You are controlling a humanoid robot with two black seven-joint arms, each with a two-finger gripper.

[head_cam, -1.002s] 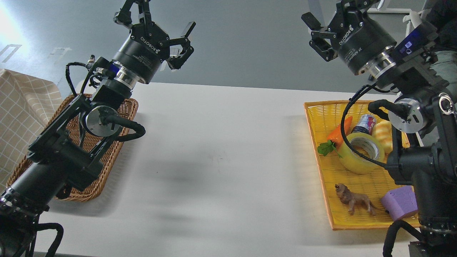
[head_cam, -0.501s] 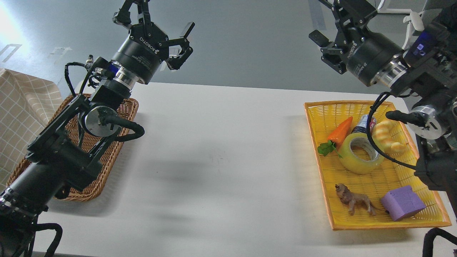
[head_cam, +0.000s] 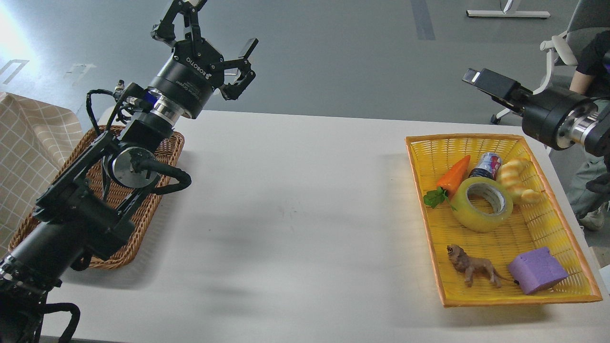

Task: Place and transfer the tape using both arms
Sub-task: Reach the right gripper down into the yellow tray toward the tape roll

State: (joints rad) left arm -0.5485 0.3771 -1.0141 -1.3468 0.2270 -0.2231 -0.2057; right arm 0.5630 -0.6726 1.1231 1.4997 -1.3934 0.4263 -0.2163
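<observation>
Right now the tape (head_cam: 481, 204) lies in the yellow basket (head_cam: 562, 267) on the right side of the white table (head_cam: 295, 200), resting on one flat face and slightly tilted. Its core hole opens upward and a little toward the camera, so the roll's axis stands nearly upright while its broad round face is the widest part seen. The pale inner core shows as a ring inside the translucent yellow winding.

Around the tape, a toy carrot (head_cam: 453, 176) lies just beside its upper left edge, with the green leaf end near the roll's left side. A small can (head_cam: 485, 166) stands just behind it, and a yellowish bread toy (head_cam: 516, 181) lies just to its right. Nearer the front of the basket, well apart from the tape, are a toy lion (head_cam: 474, 269) and a purple block (head_cam: 537, 270).

The left gripper (head_cam: 209, 35) is raised above the far left part of the table, over the back edge of a brown wicker basket (head_cam: 138, 228); its fingers are spread apart and hold nothing. The right gripper (head_cam: 493, 85) reaches in from the right edge, high above the yellow basket's far corner and well apart from the tape. It is seen side-on as one dark shape, so whether its fingers are apart or together cannot be told.
</observation>
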